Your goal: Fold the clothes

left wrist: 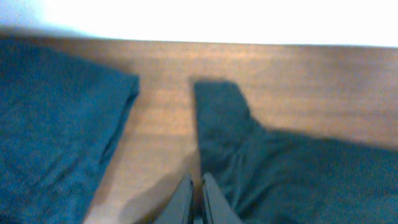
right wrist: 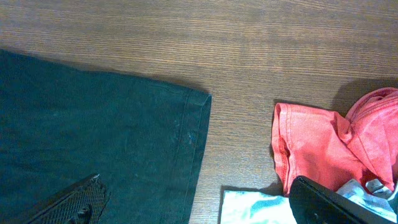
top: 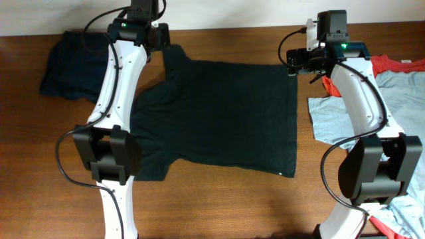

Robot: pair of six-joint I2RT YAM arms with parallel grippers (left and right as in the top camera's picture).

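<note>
A black short-sleeved T-shirt lies spread flat in the middle of the table. My left gripper is at its far left sleeve. In the left wrist view the fingertips are nearly closed in the air above the black cloth. At the shirt's far right hem corner, my right gripper stands wide open. In the right wrist view it straddles the hem, one finger over the black cloth and the other over the neighbouring clothes.
A dark navy shirt lies folded at the far left. A light blue-grey shirt and a red-orange one lie at the right, under the right arm. Bare wood shows along the front.
</note>
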